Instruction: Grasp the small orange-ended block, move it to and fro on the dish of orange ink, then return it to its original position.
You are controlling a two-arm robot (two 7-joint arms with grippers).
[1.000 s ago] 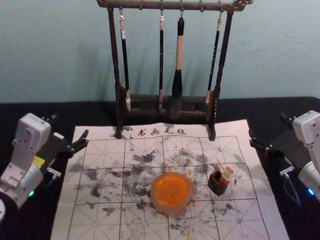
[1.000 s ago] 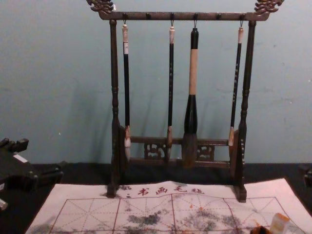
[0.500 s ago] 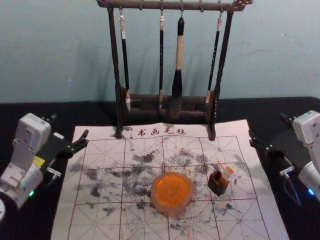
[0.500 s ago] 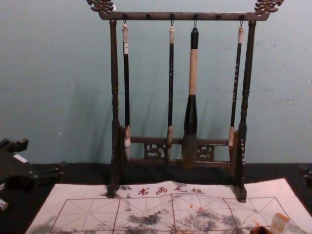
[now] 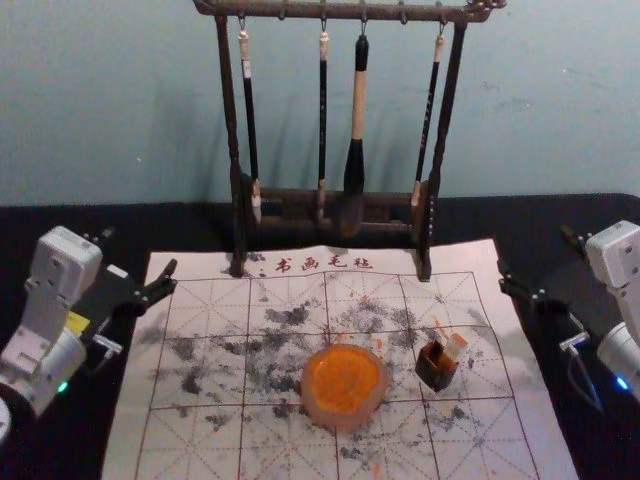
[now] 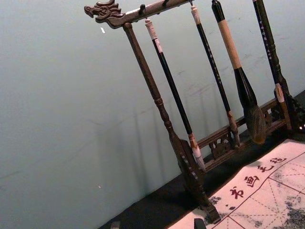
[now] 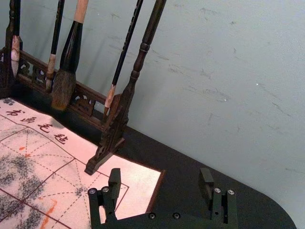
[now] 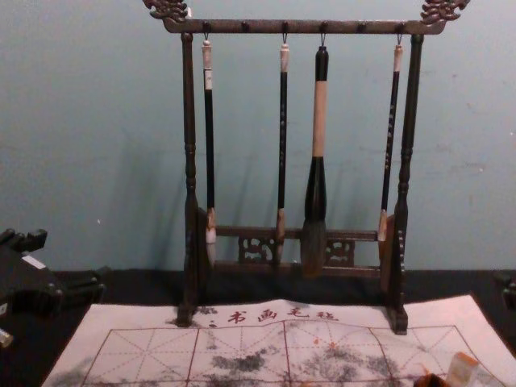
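Observation:
On the mat's right part, a small block [image 5: 455,347] with a pale and orange end sticks up at the back right of a little dark holder [image 5: 437,368]; whether it stands inside or leans there I cannot tell. The block [image 8: 462,370] also shows in the chest view. Left of the holder lies a round dish [image 5: 343,384] of orange ink. My left gripper [image 5: 140,251] is open beyond the mat's left edge, its fingertips [image 6: 157,224] apart in its wrist view. My right gripper [image 5: 535,251] stands open past the right edge, nothing between its fingers; right gripper [image 7: 160,177] in its wrist view.
A dark wooden rack [image 5: 238,215] with several hanging brushes stands across the back of the white gridded mat [image 5: 215,310]. Black cloth [image 5: 60,225] surrounds the mat, and a bluish wall rises behind.

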